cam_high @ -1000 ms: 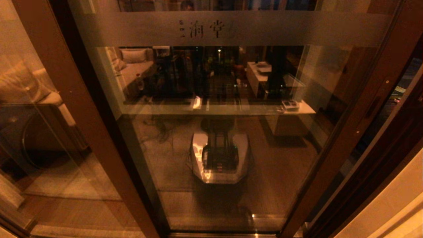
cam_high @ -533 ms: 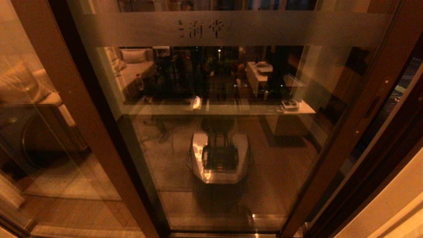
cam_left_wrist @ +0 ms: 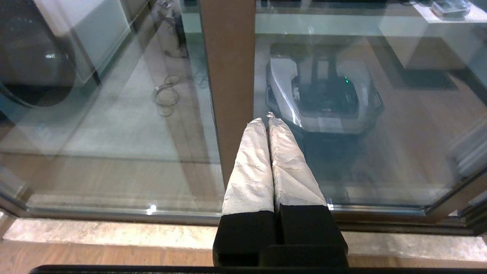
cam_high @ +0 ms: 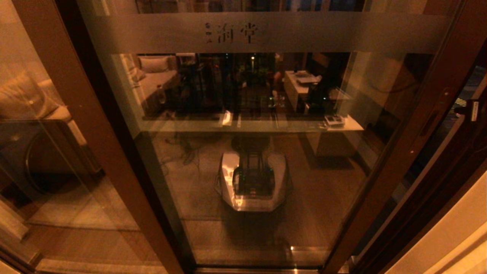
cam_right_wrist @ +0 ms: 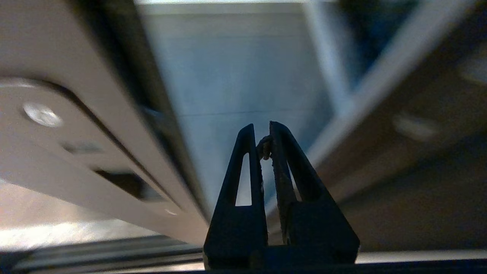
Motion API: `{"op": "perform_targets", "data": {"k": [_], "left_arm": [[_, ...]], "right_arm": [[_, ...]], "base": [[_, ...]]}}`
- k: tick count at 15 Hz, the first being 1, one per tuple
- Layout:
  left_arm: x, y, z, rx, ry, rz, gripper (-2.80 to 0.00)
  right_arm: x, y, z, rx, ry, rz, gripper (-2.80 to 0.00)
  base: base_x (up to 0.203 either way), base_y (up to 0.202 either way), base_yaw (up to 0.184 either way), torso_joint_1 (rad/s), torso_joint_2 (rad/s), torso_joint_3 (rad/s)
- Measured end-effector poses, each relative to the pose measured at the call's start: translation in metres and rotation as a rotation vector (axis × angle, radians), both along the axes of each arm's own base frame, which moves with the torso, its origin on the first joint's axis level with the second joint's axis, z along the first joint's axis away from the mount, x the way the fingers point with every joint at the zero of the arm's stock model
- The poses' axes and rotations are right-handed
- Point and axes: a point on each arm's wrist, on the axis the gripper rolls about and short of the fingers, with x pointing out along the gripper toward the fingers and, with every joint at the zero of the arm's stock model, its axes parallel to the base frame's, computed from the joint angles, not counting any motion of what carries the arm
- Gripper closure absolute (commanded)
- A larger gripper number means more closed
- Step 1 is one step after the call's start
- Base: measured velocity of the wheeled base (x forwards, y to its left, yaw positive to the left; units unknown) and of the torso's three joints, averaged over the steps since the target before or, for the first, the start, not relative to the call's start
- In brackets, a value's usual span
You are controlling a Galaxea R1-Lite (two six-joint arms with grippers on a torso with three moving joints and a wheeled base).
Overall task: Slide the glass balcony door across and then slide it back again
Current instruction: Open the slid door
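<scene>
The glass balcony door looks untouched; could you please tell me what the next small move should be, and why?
Probably ease the right pincer, shut and pointing past the edge of the glass balcony door, sideways onto the stile near its handle slot. It is not yet on the door, and the left pincer sits low by the other stile.

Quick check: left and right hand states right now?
Left hand: closed, empty, before the glass balcony door.
Right hand: closed, holding nothing, near the handle slot.

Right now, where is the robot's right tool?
In the head view, the right tool shows at the far right edge, just beyond the glass balcony door, near its handle slot.
</scene>
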Motion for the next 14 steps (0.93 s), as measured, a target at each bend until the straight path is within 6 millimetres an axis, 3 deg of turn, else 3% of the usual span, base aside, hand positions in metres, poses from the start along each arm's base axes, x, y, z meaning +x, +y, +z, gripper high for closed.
{"op": "perform_targets", "data": {"k": [3,7,14], "left_arm": [[0.000,0.000,0.000,0.000,0.000,0.000,0.00],[0.000,0.000,0.000,0.000,0.000,0.000,0.00],[0.000,0.000,0.000,0.000,0.000,0.000,0.00]], "right_arm": [[0.014,-0.001,-0.014,0.044,0.014,0.113,0.00],[0.026,-0.001,-0.019,0.048,0.017,0.128,0.00],[0.031,0.006,-0.022,0.058,0.025,0.154,0.00]], "base": [[0.000,0.000,0.000,0.000,0.00,0.000],[0.000,0.000,0.000,0.000,0.00,0.000],[0.000,0.000,0.000,0.000,0.00,0.000]]}}
